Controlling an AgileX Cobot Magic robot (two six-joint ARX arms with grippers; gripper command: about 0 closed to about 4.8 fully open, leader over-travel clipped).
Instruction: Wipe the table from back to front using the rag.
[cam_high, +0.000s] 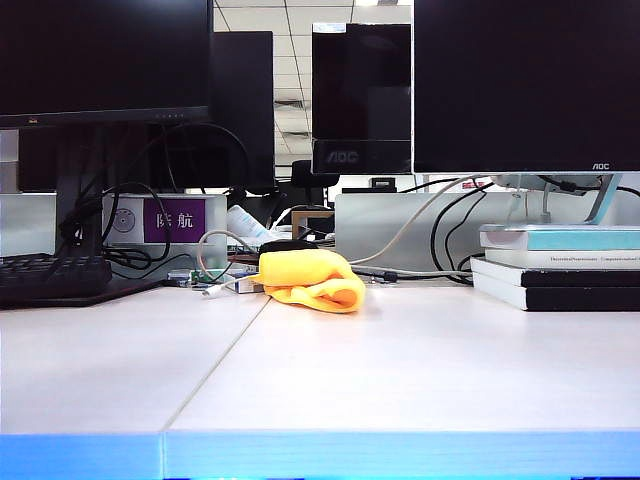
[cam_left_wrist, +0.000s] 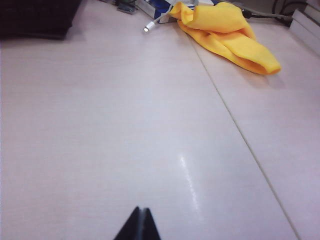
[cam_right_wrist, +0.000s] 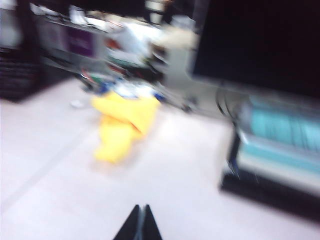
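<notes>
1. Left gripper (cam_left_wrist: 139, 225): jaws closed, empty, above the bare table (cam_left_wrist: 125, 130)
2. Right gripper (cam_right_wrist: 139, 223): clenched, empty, view blurred
3. Rag (cam_high: 308, 280): crumpled at the table's back, near cables (cam_high: 420, 272)

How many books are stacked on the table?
4 visible: a stack at the pale table's back right, teal-spined book on top, white one beneath, two black ones lowest; more may be hidden.

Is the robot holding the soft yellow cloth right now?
No, the soft yellow cloth lies crumpled by itself at the back of the pale desk, with no tool touching it.
</notes>
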